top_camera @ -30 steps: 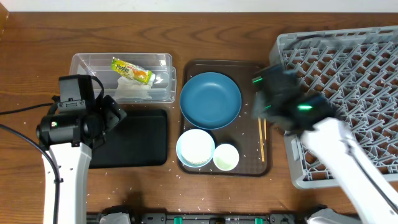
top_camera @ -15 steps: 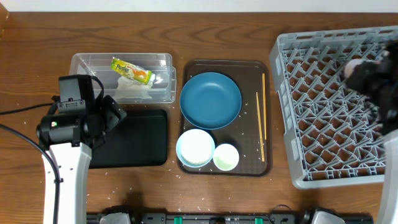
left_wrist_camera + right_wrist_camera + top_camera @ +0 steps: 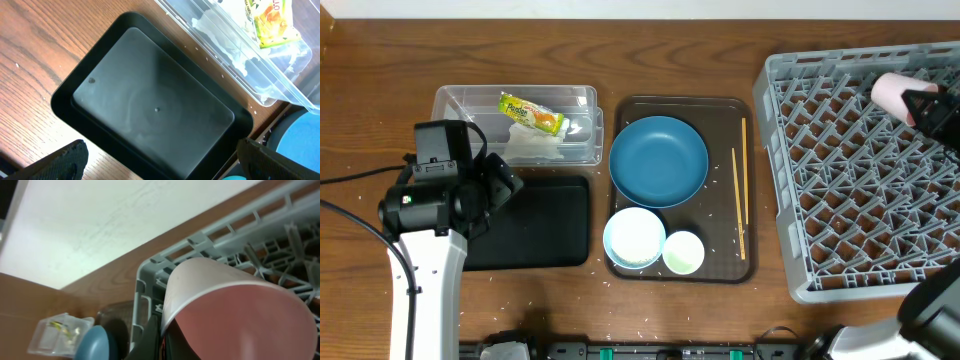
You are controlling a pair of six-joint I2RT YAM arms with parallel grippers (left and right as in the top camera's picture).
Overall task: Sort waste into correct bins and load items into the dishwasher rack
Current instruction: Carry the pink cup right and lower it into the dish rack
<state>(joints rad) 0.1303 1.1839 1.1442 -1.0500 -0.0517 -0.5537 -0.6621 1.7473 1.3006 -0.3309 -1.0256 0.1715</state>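
My right gripper (image 3: 918, 103) is shut on the rim of the small white cup (image 3: 892, 90) with a pink inside (image 3: 240, 310), holding it over the far right of the grey dishwasher rack (image 3: 840, 190). My left gripper (image 3: 505, 185) hangs open over the black bin (image 3: 150, 105), nothing between its fingers (image 3: 65, 160). The clear bin (image 3: 470, 95) holds the snack wrapper (image 3: 532, 113) and a white tissue (image 3: 535, 148). The blue plate (image 3: 658, 160), two white bowls (image 3: 634, 238) (image 3: 683, 252) and the chopsticks (image 3: 743, 170) lie on the brown tray (image 3: 720, 270).
Loose rice grains (image 3: 610, 282) speckle the wood in front of the tray and the black bin. The left arm's cable (image 3: 350, 178) trails off the left edge. The rack (image 3: 240, 225) reaches the picture's right edge.
The right arm has swung from beside the tray across to the rack's far right, carrying the cup. The left arm has not moved.
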